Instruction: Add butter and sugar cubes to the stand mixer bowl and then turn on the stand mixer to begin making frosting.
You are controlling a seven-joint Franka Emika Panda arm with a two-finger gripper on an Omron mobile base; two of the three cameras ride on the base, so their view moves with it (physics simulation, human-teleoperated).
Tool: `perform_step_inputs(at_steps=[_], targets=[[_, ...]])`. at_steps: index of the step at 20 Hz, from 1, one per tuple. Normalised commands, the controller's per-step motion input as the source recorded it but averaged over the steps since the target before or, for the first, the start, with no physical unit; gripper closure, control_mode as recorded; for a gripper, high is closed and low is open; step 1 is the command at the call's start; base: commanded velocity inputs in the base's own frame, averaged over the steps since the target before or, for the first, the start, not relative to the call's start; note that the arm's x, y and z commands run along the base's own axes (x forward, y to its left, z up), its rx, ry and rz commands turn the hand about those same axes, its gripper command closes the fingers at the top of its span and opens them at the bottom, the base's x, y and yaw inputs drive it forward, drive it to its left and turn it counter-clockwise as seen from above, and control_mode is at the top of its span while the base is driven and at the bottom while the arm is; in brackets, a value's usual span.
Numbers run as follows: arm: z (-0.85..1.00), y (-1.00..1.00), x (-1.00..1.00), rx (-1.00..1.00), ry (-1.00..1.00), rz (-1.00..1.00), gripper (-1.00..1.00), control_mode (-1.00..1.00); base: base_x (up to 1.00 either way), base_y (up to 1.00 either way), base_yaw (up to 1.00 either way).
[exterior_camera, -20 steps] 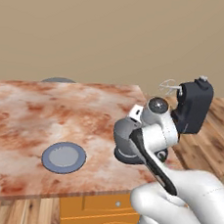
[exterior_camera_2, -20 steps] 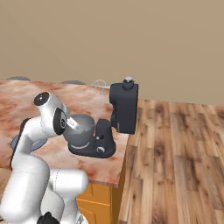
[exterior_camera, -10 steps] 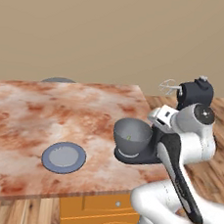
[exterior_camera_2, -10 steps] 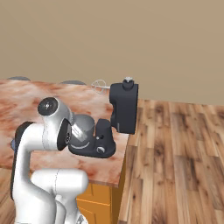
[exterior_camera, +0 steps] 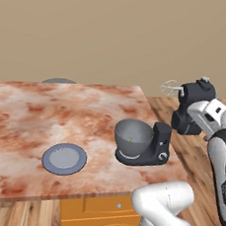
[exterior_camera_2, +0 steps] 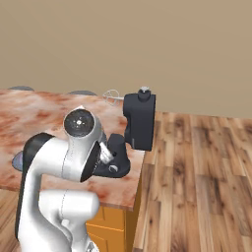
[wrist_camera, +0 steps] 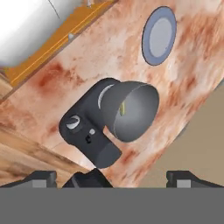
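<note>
While our claw (wrist_camera: 111,177) hangs wide apart, we see the butter (wrist_camera: 123,106) inside the rounded grey bowl (wrist_camera: 138,114) from above, with the flat plate (wrist_camera: 159,35) at one o'clock.

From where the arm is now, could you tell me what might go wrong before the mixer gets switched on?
1. The stand mixer has its head tilted up, whisk out of the stand mixer bowl; switching on now would mix nothing.
2. The small knob sits close to other controls, so the wide-open gripper could press the wrong one.
3. The mixer stands near the counter edge; a hard push might shift it.
</note>
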Motion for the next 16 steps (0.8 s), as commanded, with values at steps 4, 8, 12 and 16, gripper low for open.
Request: perform_step_inputs(at_steps=[4,8,12,16], targets=[[0.01,-0.89,-0.24,0.17,-0.13,0.0,-1.0,-1.0,0.0,0.0,0.0],[0.0,-0.8,-0.03,0.12,-0.11,0.0,-1.0,-1.0,0.0,0.0,0.0],[0.0,-0.59,0.0,0.1,-0.13,0.02,-1.0,-1.0,0.0,0.0,0.0],[0.0,-0.57,0.0,0.11,-0.04,0.05,-1.0,-1.0,0.0,0.0,0.0]])
